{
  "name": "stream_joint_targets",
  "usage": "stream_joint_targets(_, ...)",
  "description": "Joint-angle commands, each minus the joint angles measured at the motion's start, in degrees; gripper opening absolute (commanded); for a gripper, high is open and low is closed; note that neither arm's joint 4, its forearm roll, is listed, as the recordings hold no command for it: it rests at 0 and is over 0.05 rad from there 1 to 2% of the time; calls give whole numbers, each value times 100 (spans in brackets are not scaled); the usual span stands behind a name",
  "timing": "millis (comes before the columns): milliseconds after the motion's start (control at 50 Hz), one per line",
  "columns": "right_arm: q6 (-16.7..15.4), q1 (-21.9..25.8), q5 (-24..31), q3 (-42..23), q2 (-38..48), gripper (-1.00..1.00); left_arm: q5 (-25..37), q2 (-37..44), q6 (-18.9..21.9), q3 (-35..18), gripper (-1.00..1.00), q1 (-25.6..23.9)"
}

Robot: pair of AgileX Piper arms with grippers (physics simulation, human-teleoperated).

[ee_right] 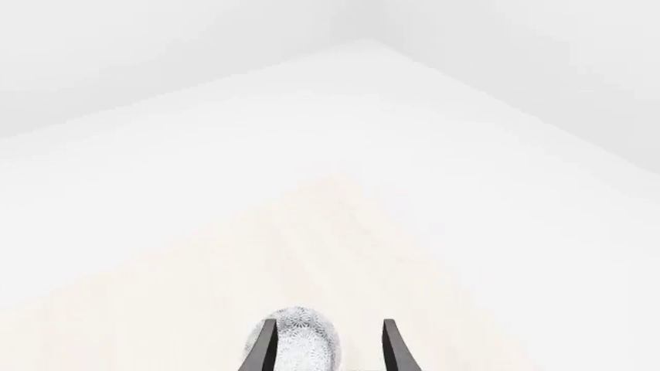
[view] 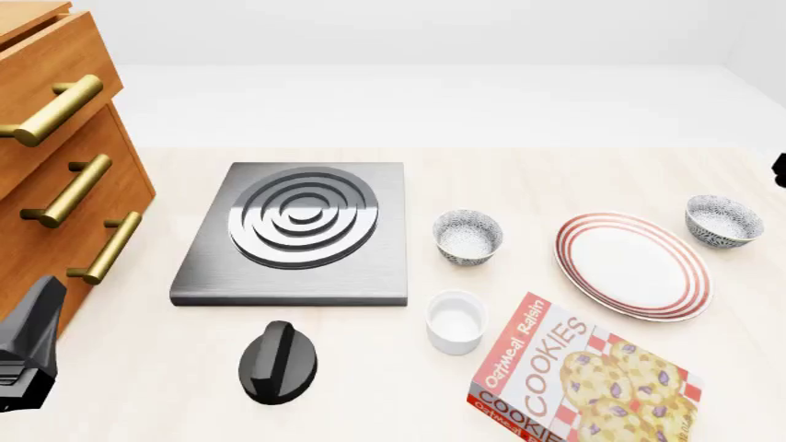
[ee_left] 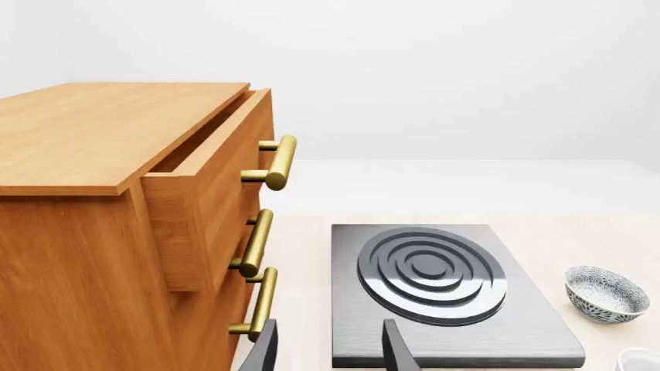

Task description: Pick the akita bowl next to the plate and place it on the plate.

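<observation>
Pale wooden table (view: pixel 368 405), white surround. Plate (view: pixel 632 265), red-striped: right of centre. Akita bowl (view: pixel 722 221): at the plate's 2 o'clock, just beside its rim, upright. Second speckled bowl (view: pixel 468 236): at the plate's 9 o'clock, apart. Left gripper (ee_left: pixel 328 346): fingers parted, empty. Right gripper (ee_right: pixel 326 346): fingers parted, nothing gripped, speckled bowl showing between them
</observation>
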Motion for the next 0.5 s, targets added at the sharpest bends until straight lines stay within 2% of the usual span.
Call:
stream_joint_targets(20, 174, -78, 220, -253, 256, 100, 0, 0, 0, 0, 100, 0)
stream_joint_targets(500, 491, -118, 571, -597, 602, 100, 0, 0, 0, 0, 100, 0)
